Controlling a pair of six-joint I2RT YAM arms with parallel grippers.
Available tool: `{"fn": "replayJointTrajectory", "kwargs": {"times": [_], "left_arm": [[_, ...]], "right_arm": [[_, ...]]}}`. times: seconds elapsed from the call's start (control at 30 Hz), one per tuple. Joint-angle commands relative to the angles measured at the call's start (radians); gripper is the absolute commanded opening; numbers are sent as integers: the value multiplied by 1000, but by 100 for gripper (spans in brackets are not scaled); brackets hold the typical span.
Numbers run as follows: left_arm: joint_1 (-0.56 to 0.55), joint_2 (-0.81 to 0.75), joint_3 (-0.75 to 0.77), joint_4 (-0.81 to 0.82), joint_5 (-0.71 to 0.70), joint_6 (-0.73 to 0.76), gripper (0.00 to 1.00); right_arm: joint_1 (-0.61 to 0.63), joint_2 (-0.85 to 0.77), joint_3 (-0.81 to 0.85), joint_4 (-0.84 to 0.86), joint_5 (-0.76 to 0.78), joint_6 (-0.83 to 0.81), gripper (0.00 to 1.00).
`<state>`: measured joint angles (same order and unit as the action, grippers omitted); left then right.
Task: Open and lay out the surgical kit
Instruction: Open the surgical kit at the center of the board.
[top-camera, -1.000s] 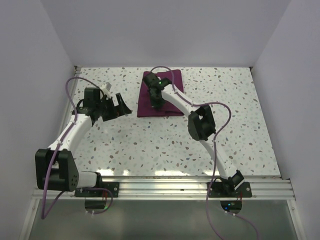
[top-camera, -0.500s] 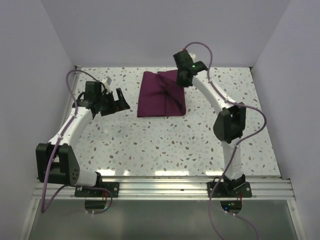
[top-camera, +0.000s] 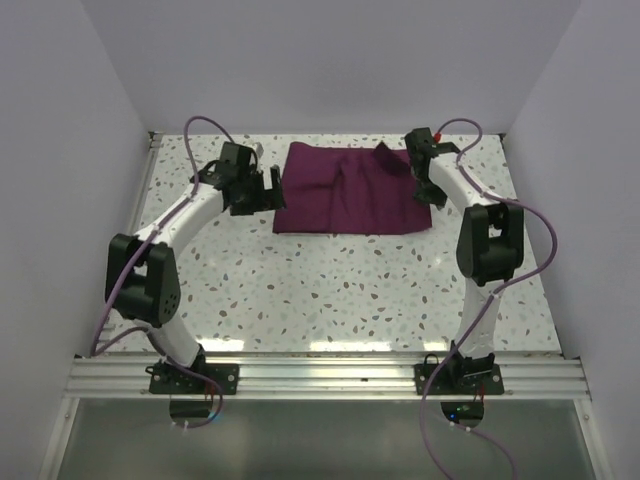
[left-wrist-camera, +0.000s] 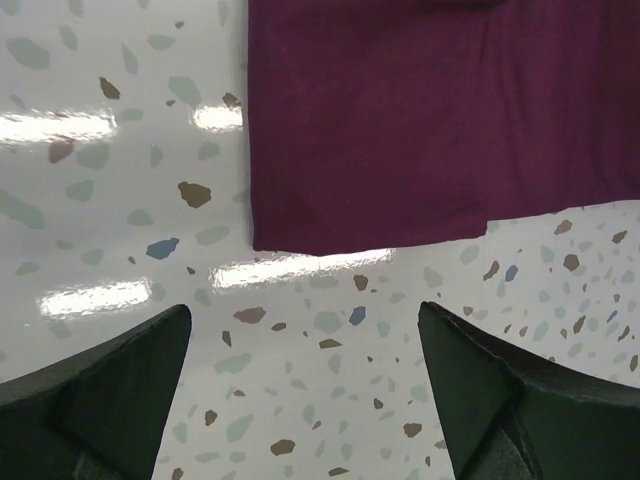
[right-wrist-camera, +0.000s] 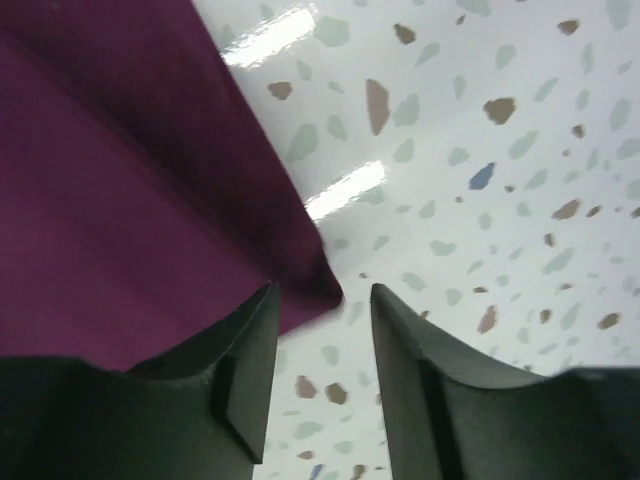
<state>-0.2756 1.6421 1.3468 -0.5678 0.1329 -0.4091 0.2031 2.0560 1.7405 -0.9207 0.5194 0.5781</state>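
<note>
The dark maroon cloth wrap (top-camera: 345, 190) lies half-unfolded at the far middle of the speckled bench (top-camera: 330, 290); the right gripper (right-wrist-camera: 322, 385), narrowly parted at its corner, should release cleanly while the wide-open left gripper (left-wrist-camera: 300, 395) takes the opposite flap low and flat.

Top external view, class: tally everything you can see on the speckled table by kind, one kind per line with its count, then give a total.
Dark purple cloth wrap, partly unfolded: 1
White robot arms with black two-finger grippers, left gripper and right gripper: 2
Steel tray or silver instruments in sight: 0
Total: 3
</note>
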Motion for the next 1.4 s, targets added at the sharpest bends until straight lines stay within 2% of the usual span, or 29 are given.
{"fn": "replayJointTrajectory", "kwargs": {"times": [0.0, 0.03, 0.07, 0.13, 0.17, 0.23, 0.33, 0.37, 0.43, 0.47, 0.57, 0.73, 0.9, 1.0, 1.03, 1.1, 1.23, 1.37], "left_arm": [[-46, 91, 6, 75, 54, -91, 100], [-83, 102, 20, 101, 16, -91, 100], [-103, 119, 85, 91, 1, -73, 100], [-173, 206, 187, -2, -89, -45, 100], [-198, 241, 287, -36, -125, -30, 100], [-272, 333, 369, -110, -209, 9, 99], [-350, 418, 462, -135, -266, 29, 93], [-364, 432, 486, -139, -276, 29, 88], [-388, 484, 506, -156, -289, 27, 83], [-392, 501, 526, -168, -299, 27, 75], [-395, 551, 531, -196, -335, 29, 67], [-396, 593, 497, -178, -362, 41, 56], [-395, 630, 525, -179, -365, 59, 47], [-396, 645, 564, -196, -366, 69, 29], [-395, 647, 589, -201, -368, 69, 15], [-392, 647, 621, -225, -375, 69, 0], [-366, 622, 702, -265, -362, 58, 0], [-288, 532, 680, -271, -336, 18, 0]], "right_arm": [[-33, -23, 25, -23, 47, 2, 50], [-37, -19, 34, -33, 56, 3, 84], [-44, -17, 50, -44, 66, 3, 93], [-51, -25, 59, -67, 100, 2, 99], [-56, -37, 66, -70, 106, -4, 98], [-60, -48, 76, -81, 117, -7, 98], [-62, -71, 85, -87, 97, -24, 98], [-62, -77, 86, -90, 93, -24, 98], [-62, -95, 83, -99, 79, -23, 98], [-64, -99, 82, -99, 64, -23, 98], [-64, -109, 80, -109, 57, -26, 98], [-64, -118, 73, -125, 65, -38, 98], [-64, -132, 57, -118, 67, -46, 98], [-62, -126, 63, -119, 64, -47, 98], [-64, -122, 74, -121, 62, -47, 98], [-62, -109, 88, -130, 59, -47, 97], [-64, -83, 146, -145, 41, -50, 96], [-62, -54, 192, -126, -31, -66, 95]]}}
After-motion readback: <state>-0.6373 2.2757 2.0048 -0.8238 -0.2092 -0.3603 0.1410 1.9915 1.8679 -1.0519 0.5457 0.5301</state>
